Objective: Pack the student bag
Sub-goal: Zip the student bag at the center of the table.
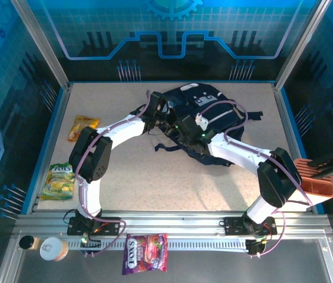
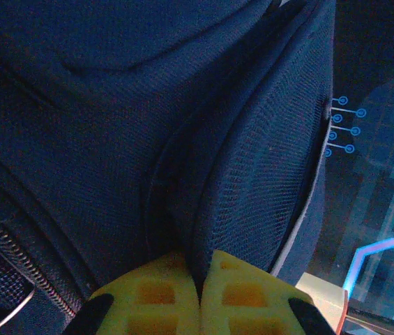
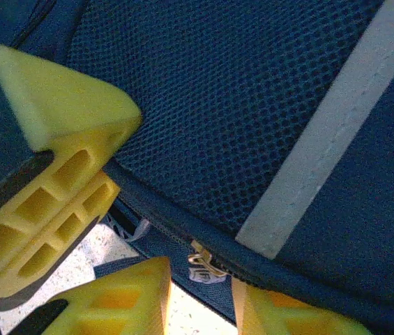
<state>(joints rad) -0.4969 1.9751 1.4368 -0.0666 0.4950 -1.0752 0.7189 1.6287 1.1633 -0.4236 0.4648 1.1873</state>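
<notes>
From above, your student bag [image 1: 210, 97] lay at the middle of the table's [image 1: 154, 183] far half, both arms reaching onto it. In the left wrist view, your left gripper [image 2: 199, 269] was pressed together, pinching a fold of the bag's navy mesh. In the right wrist view, your right gripper [image 3: 201, 286] stood apart at the bag's zipped edge, with the zip pull [image 3: 202, 264] hanging just over the gap and neither finger clamped on it.

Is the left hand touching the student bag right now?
Touching. The left wrist view shows the left hand shut on a fold of the student bag, fabric pinched between its fingers.
</notes>
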